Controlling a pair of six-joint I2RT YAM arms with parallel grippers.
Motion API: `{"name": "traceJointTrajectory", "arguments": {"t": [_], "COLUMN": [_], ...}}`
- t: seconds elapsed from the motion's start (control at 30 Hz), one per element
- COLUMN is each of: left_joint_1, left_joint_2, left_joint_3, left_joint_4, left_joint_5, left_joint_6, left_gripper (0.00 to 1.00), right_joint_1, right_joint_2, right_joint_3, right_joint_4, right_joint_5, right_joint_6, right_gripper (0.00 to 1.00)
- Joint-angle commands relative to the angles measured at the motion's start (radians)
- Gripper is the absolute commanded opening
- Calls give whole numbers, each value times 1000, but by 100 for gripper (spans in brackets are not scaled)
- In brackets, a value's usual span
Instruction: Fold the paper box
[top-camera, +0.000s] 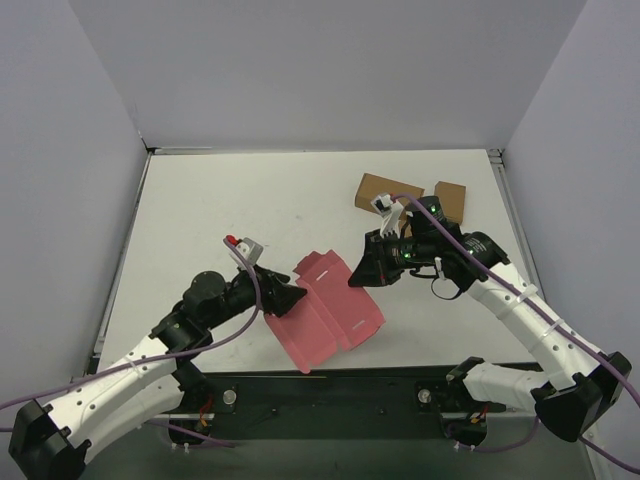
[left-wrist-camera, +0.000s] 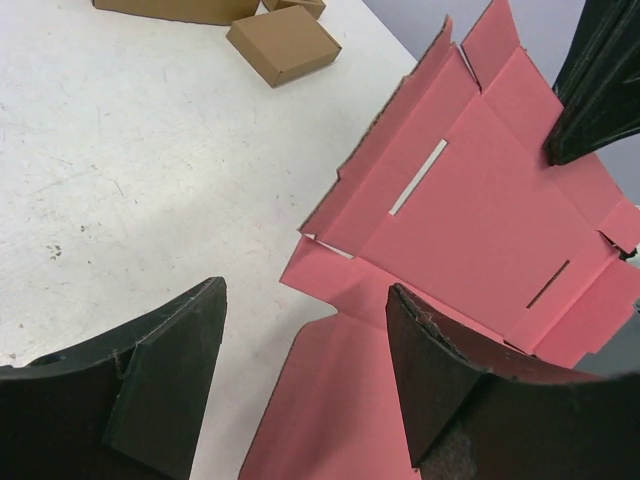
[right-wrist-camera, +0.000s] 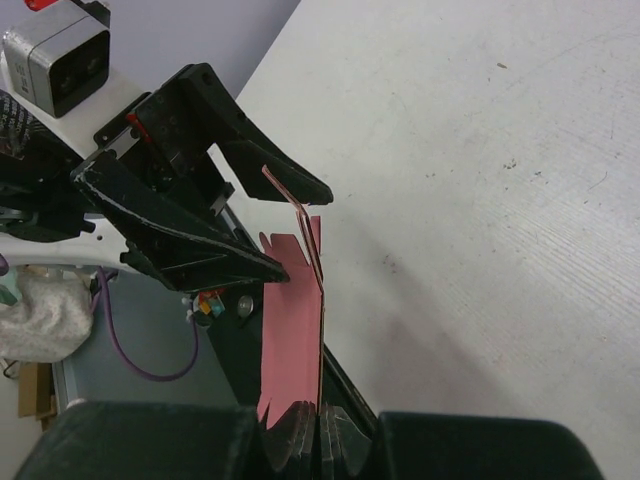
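- The right claw (right-wrist-camera: 318, 428) was clamped on the edge of the paper box (top-camera: 335, 312); the left claw (left-wrist-camera: 305, 292) stood apart around its other side.
- The box might buckle if the left claw closed off the fold line.

One paper box (top-camera: 330, 305) — three brown boxes (left-wrist-camera: 283, 45)

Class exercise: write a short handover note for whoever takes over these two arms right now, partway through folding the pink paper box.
Right gripper: shut on one edge of the paper box, holding that side raised.
Left gripper: open, jaws on either side of the opposite edge, not clamped.
Done: the sheet is bent along a crease near the front of the table.
Left: tabs flat, slots empty, no walls up; most folding remains.
Brown boxes sit far right, clear of the work.
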Motion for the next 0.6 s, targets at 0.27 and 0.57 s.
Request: {"name": "traceJointTrajectory", "arguments": {"t": [0.27, 0.57], "left_joint_1": [9, 7], "left_joint_2": [68, 107], "left_joint_3": [65, 42], "left_joint_4": [71, 167], "left_joint_5": [27, 87], "left_joint_6": [43, 39], "left_gripper": [58, 45], "right_joint_1": [-6, -6], "right_joint_2": [-13, 9], "right_joint_3": [35, 37], "right_joint_4": [5, 6], "right_joint_5": [-31, -23], "right_joint_6": [8, 8], "right_gripper": [0, 0]}}
